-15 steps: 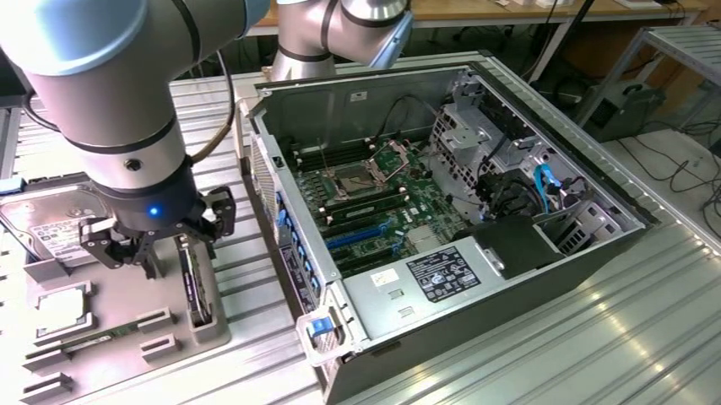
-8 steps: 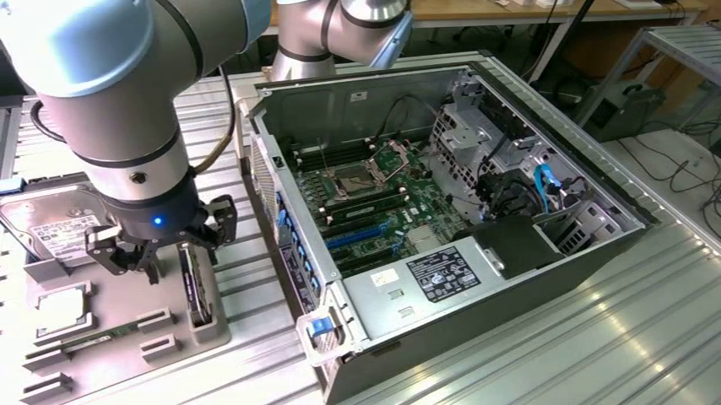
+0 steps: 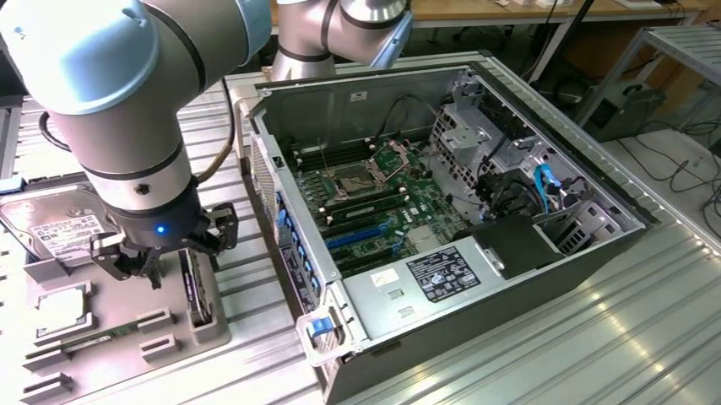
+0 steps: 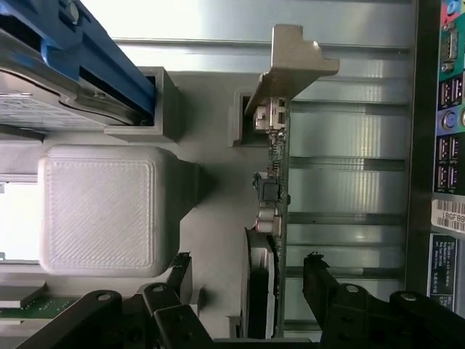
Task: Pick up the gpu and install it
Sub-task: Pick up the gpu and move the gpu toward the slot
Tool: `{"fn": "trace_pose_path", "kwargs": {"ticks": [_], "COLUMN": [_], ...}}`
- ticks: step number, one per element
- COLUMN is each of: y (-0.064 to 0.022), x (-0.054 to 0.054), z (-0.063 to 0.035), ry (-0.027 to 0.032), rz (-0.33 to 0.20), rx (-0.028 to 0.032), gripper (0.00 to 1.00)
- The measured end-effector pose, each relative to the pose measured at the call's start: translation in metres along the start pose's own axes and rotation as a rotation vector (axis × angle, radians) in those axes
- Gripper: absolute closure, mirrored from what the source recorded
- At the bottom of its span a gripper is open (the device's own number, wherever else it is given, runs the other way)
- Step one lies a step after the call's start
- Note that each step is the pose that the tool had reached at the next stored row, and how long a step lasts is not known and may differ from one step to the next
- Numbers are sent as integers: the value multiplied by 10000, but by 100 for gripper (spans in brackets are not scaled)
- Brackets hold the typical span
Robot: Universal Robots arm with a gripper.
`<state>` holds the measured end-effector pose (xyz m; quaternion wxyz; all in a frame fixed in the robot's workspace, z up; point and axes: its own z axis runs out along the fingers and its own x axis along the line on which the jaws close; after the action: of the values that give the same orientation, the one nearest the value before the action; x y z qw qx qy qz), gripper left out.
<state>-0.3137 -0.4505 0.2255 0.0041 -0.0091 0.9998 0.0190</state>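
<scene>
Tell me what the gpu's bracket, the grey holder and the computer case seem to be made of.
The gpu has a bracket of pale bent sheet metal with a matte sheen. The grey holder is probably printed plastic: matte, with fine layer lines. The computer case looks like bare grey sheet steel, with a dull shine and folded edges.

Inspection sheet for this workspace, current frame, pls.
Surface: ribbed metal table carrying a grey holder and an open computer case.
Job's things: gpu standing on edge in a holder slot, not yet lifted.
Clutter: hard drive and processor chip in the holder.
Grippers: gripper open, a finger on each side of the gpu.
Cables: blue cable and black ones inside the case.
Surroundings: metal rack behind, loose cables on the floor.
</scene>
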Motion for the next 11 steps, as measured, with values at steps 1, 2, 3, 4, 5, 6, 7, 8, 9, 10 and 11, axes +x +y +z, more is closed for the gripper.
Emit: {"fn": "trace_pose_path", "kwargs": {"ticks": [1, 2, 3, 4, 5, 6, 7, 8, 9, 10, 11], "y": [0, 0, 0, 0, 0, 0, -1, 0, 0, 0, -1], "x": [0, 0, 0, 0, 0, 0, 0, 0, -2, -3, -5], "z": [2, 6, 8, 10, 14, 16, 17, 19, 24, 29, 35], "ry": [1, -2, -2, -2, -3, -2, -1, -2, -4, -4, -2], "rz": [8, 11, 12, 13, 13, 12, 12, 13, 13, 13, 13], "rx": [1, -1, -2, -1, -2, -2, 0, -1, -3, -3, -1], "gripper": [28, 28, 28, 28, 28, 28, 28, 29, 29, 29, 36]}}
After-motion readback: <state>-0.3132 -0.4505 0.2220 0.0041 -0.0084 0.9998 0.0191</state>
